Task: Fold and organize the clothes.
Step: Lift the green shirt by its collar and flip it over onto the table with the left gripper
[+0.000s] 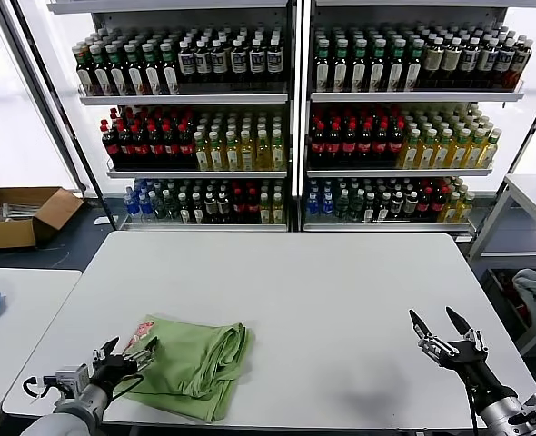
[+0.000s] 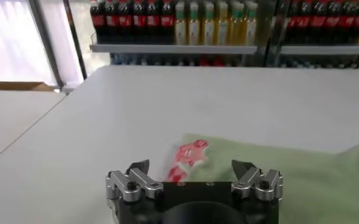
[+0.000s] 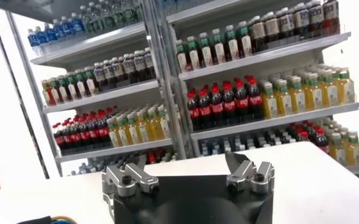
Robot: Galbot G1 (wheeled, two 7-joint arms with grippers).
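Closest to the camera are the two grippers, both at the table's near edge, the left one low and the right one raised. Going by size, the table (image 1: 322, 300) comes first: a wide grey top. On it, near the near-left corner, lies the shirt (image 1: 191, 363), a light green bundle that looks already folded, with loose folds bunched on its right side. Its long axis seems to run from the near edge toward the far edge, a little slanted. A red-and-white logo (image 1: 141, 333) shows at its far-left corner. I can see only this one green garment.

The left gripper (image 1: 123, 356) is at the shirt's left edge, just beside the logo, jaws spread wide and holding nothing. In its wrist view the cloth (image 2: 289, 182) lies under and ahead of the fingers, spreading toward the robot's right. Whether a fingertip touches the cloth, I cannot tell.

The right gripper (image 1: 445, 329) waits near the near-right corner, well apart from the shirt, jaws also wide and empty.

I judge the left arm is much nearer, so the next grasp or push on the shirt probably belongs to it.
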